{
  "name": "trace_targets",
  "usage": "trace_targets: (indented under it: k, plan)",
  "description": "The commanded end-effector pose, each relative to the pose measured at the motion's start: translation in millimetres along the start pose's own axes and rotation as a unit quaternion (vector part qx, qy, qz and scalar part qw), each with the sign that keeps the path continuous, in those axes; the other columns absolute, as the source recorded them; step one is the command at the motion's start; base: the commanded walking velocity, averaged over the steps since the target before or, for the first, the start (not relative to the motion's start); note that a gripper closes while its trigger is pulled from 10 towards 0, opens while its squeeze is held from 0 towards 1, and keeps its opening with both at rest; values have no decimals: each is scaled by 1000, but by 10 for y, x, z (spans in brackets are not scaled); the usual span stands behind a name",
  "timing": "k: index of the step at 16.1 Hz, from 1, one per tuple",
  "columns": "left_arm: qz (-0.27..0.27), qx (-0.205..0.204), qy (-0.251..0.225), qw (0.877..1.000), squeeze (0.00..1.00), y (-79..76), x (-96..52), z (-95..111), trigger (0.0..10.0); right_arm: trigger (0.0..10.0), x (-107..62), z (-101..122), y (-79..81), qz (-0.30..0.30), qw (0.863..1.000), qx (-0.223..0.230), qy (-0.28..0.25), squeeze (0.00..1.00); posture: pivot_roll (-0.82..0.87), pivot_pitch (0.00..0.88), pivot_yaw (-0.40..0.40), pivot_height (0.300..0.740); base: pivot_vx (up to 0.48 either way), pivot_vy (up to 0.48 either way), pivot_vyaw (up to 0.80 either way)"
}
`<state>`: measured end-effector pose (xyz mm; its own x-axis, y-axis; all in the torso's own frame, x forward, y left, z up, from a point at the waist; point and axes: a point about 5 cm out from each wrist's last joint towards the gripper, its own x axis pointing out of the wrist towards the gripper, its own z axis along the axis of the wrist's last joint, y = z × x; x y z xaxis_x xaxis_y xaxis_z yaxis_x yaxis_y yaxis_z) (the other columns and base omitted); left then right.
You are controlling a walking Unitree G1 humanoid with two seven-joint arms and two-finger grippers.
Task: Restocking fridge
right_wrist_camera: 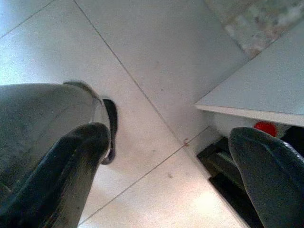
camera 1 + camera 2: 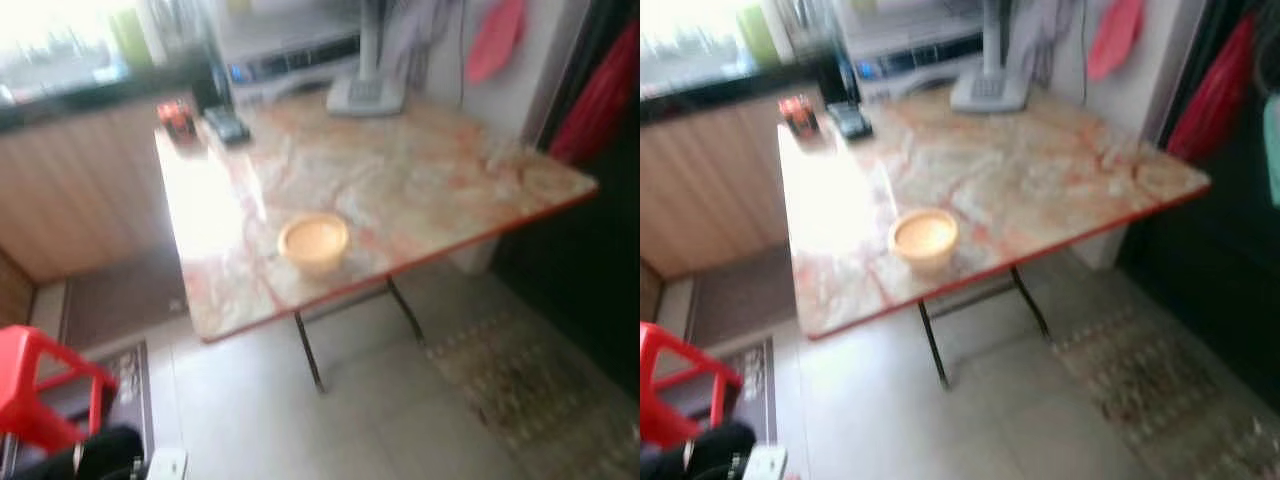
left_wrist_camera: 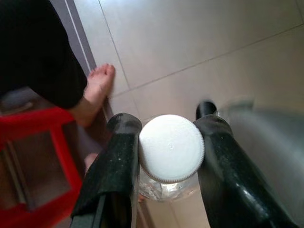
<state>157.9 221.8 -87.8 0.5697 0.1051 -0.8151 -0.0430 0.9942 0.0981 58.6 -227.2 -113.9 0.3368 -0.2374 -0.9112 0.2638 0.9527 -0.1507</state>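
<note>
My left gripper [image 3: 168, 156] is shut on a clear bottle with a white screw cap [image 3: 171, 147], held low over the tiled floor; both black fingers [image 3: 116, 171] press the neck just under the cap. My right gripper [image 1: 166, 171] hangs open above the floor with nothing between its fingers. Ahead in the blurred eye views stands a marble-patterned folding table [image 2: 420, 180] with a small yellow bowl [image 2: 313, 240] near its front edge.
A person's bare foot [image 3: 97, 90] and dark trouser leg stand beside a red plastic stool [image 2: 40, 390] at my left. A remote and a red item [image 2: 178, 117] lie at the table's far corner, a white appliance [image 2: 365, 92] behind. A patterned rug [image 2: 520, 390] lies to the right.
</note>
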Motion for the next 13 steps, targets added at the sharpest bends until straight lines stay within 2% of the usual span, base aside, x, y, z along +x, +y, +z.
trace_targets:
  k: [1, 7, 13]
  plan:
    - [2, 20, -5, 1000, 0, 22, 5, 40, 10000, 10000, -19, -73, 292, 48, 999, 0, 15, 0, -41, 0, 84, 740, 0, 0, 0]
    - [6, 21, -3, 1000, 0, 15, 9, 43, 10000, 10000, -16, -60, 299, 45, 999, 13, 14, 0, -34, 0, 83, 740, 0, 0, 0]
    - [5, 22, -3, 1000, 0, 6, 10, 43, 10000, 10000, -14, -60, 299, 48, 999, 8, 18, 0, -34, 0, 85, 740, 0, 0, -746]
